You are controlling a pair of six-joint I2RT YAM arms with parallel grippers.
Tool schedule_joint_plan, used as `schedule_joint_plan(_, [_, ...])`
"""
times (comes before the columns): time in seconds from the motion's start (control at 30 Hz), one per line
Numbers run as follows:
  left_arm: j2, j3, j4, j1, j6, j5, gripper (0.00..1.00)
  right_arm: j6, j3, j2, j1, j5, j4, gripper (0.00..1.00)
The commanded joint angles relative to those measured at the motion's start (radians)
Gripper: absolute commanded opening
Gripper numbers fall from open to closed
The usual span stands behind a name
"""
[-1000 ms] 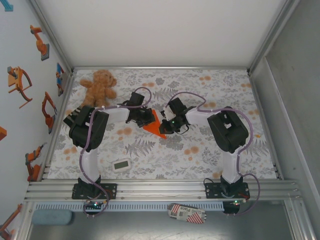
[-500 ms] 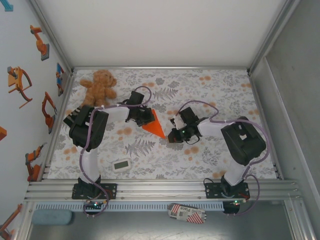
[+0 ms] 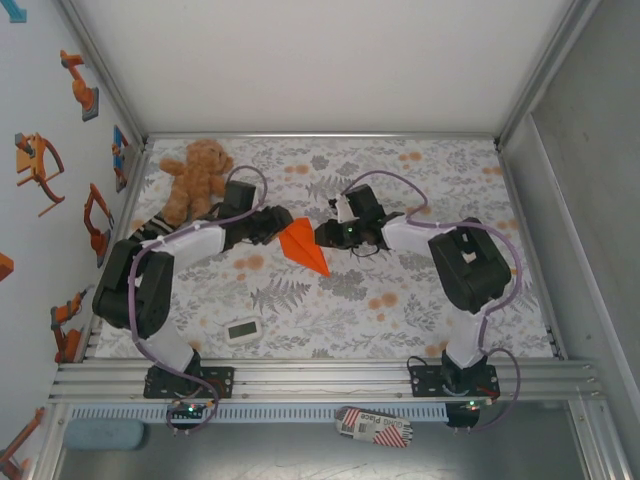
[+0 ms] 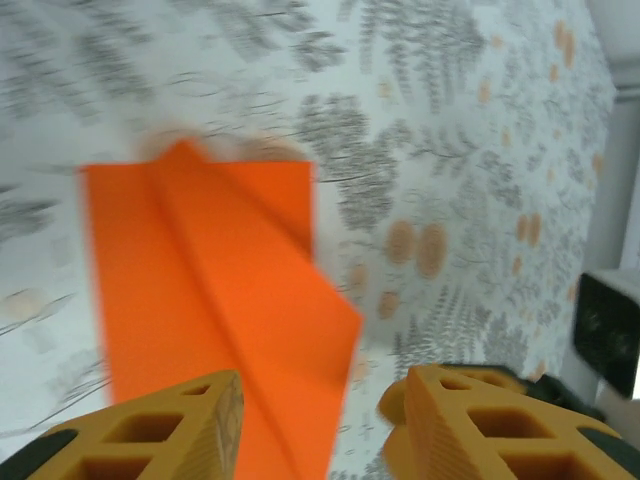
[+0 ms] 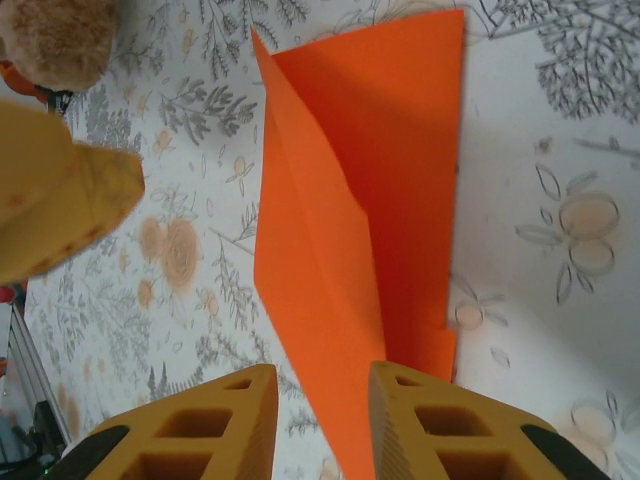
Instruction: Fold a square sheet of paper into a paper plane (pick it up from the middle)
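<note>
Orange paper plane (image 3: 304, 247) flat on floral table (image 3: 420, 300)

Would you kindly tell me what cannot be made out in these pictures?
Near end of the paper plane: left wrist view, cut off by the bottom edge beside the left gripper.
Its far edge: same view, blurred.
Display of the timer: top view, too small.
Most of the teddy bear: right wrist view, cut off by the corner.
</note>
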Motion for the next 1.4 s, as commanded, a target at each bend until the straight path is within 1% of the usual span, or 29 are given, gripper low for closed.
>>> schedule_joint_plan(0.0, [-0.048, -0.07, 0.007, 0.014, -0.041, -0.039, 0.49, -0.039, 0.072, 0.053, -0.005, -0.01, -0.06, 0.29])
schedule_joint_plan(0.17, [-0.074, -0.116, 0.015, 0.026, -0.056, -0.039, 0.52, -0.053, 0.138, 0.119, -0.005, -0.038, -0.075, 0.27])
schedule_joint_plan(0.27, [-0.077, -0.118, 0.016, 0.029, -0.058, -0.039, 0.53, -0.059, 0.156, 0.134, -0.005, -0.034, -0.08, 0.27])
schedule_joint_plan(0.37, [-0.077, -0.114, 0.013, 0.028, -0.058, -0.036, 0.54, -0.067, 0.168, 0.142, -0.005, -0.038, -0.088, 0.25])
schedule_joint_plan(0.43, [-0.074, -0.109, 0.014, 0.031, -0.055, -0.035, 0.54, -0.07, 0.17, 0.145, -0.005, -0.047, -0.083, 0.19])
schedule_joint_plan(0.53, [-0.074, -0.105, 0.028, 0.032, -0.056, -0.021, 0.54, -0.067, 0.163, 0.133, -0.005, -0.061, -0.057, 0.07])
schedule_joint_plan(0.63, [-0.095, -0.111, 0.062, 0.033, -0.067, -0.002, 0.54, -0.041, 0.133, 0.081, -0.01, -0.09, 0.017, 0.0])
schedule_joint_plan(0.67, [-0.105, -0.116, 0.08, 0.035, -0.073, 0.008, 0.54, -0.025, 0.126, 0.06, -0.011, -0.103, 0.046, 0.0])
schedule_joint_plan(0.77, [-0.163, -0.142, 0.181, 0.038, -0.099, 0.048, 0.55, 0.047, 0.102, -0.009, -0.025, -0.144, 0.14, 0.0])
schedule_joint_plan(0.9, [-0.241, -0.164, 0.314, 0.037, -0.13, 0.108, 0.6, 0.172, 0.084, -0.085, -0.043, -0.192, 0.265, 0.0])
schedule_joint_plan(1.1, [-0.309, -0.176, 0.494, 0.029, -0.168, 0.179, 0.69, 0.405, 0.081, -0.126, -0.058, -0.258, 0.467, 0.0])
schedule_joint_plan(1.23, [-0.299, -0.152, 0.589, 0.009, -0.185, 0.24, 0.68, 0.54, 0.082, -0.129, -0.062, -0.28, 0.589, 0.0])
schedule_joint_plan(1.37, [-0.279, -0.128, 0.593, -0.006, -0.176, 0.252, 0.62, 0.638, 0.082, -0.123, -0.064, -0.296, 0.694, 0.0])
